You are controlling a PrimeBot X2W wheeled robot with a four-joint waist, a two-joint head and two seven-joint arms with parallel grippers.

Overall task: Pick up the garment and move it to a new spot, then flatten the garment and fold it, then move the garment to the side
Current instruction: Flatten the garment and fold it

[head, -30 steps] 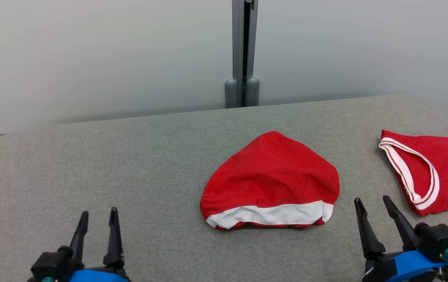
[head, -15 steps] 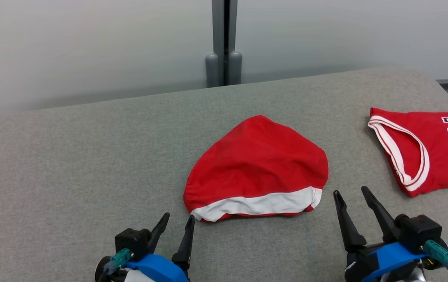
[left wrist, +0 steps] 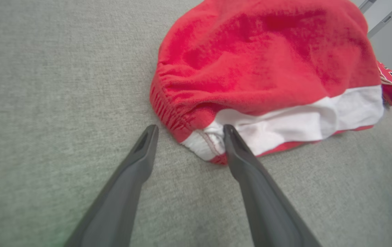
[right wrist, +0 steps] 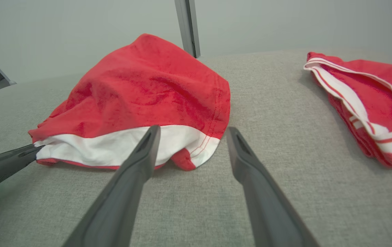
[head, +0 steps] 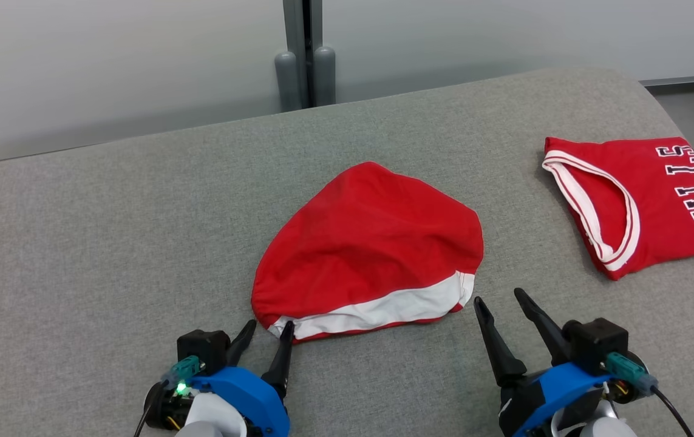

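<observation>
The left claw has its two dark, pointy fingers apart. They sit at the near left corner of the garment. In the left wrist view, the left claw has one tip against the white band, and the band's corner sits between the tips. It is not pinched.

The right claw is spread too and holds nothing. It is just beside the garment's near right corner, over bare bench.

The garment is soft red cloth in a rounded hump with a white strip along its near side. It lies in the middle of the fuzzy grey bench, with room all around.

A red jersey with white trim and dark letters lies by the right edge, well apart.

The right wrist view shows a red fold under the white strip at the garment's corner.
</observation>
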